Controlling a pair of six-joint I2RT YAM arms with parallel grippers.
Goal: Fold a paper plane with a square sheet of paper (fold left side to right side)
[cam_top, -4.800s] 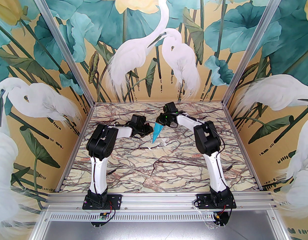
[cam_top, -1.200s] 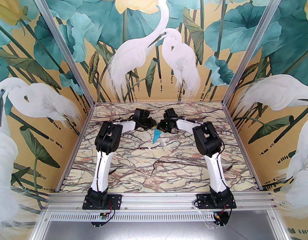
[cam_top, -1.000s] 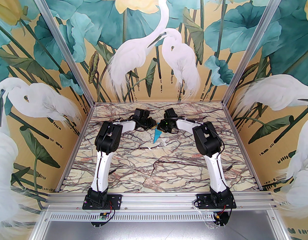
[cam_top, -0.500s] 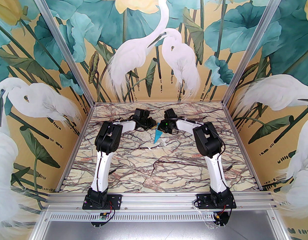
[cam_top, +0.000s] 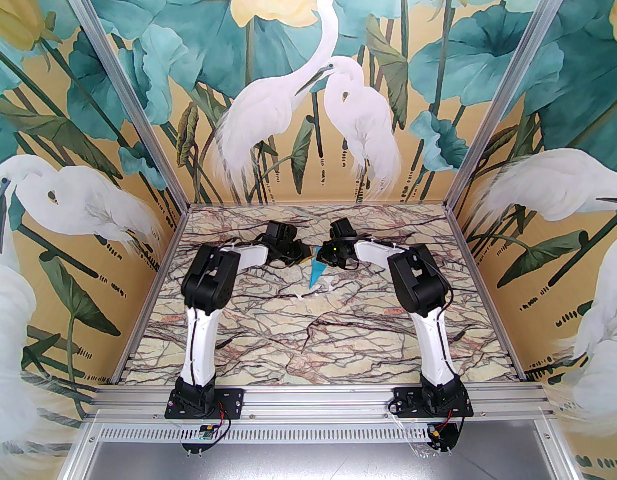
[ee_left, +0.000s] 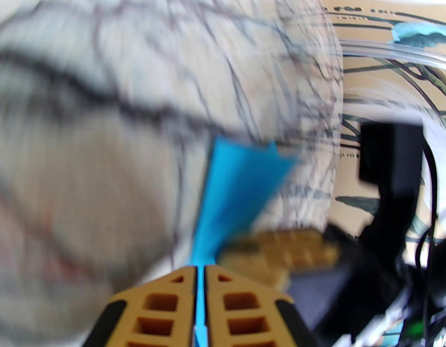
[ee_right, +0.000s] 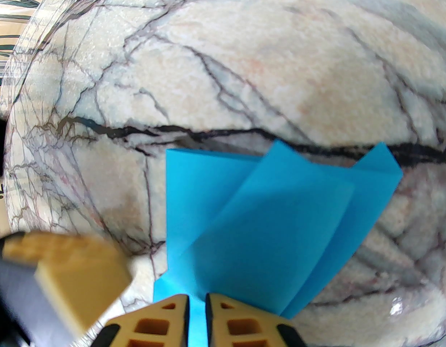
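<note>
One set of jaws is closed on the paper plane [cam_top: 316, 274]. The right jaws alone pinch its tail end, above the far middle of the tabletop [cam_top: 308, 348]. Any uneven pull or twist by this single grip could tear the thin paper or spring its loose, fanned layers open. Its long axis runs far to near, tilted, with the nose pointing down toward the near-left. Whether the nose touches the surface I cannot tell.
</note>
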